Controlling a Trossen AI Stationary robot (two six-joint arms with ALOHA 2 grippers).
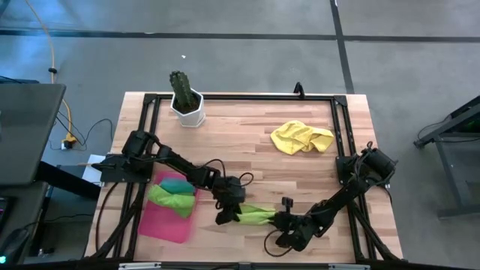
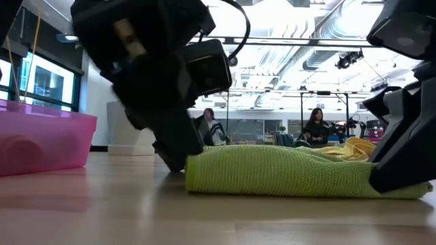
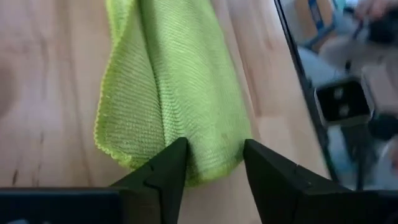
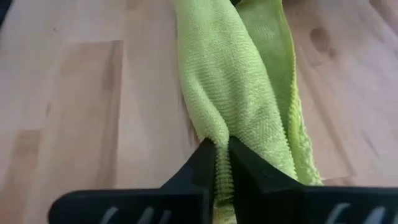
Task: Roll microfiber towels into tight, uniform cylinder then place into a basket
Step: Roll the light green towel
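Lime green towel [image 1: 255, 216], loosely rolled, lying on table [image 1: 247, 157] beside pink basket [image 1: 161, 223]. Right gripper [image 4: 222, 163] pinched shut on one end; left gripper [image 3: 214, 158] parted astride other end, gripping nothing. Likely risk: roll slackening, unfurling, or dragging when lifted one-sided.

The table [image 1: 240, 131] is made of light wood, with a black frame around its edge. A white pot [image 1: 187, 109] with a cactus stands near the far edge. A yellow towel [image 1: 301, 138] lies crumpled on the right side. A pink basket [image 1: 166, 219] sits on the left near the front. A lime green towel [image 1: 255, 216] lies rolled up long on the wood, just beside the basket.
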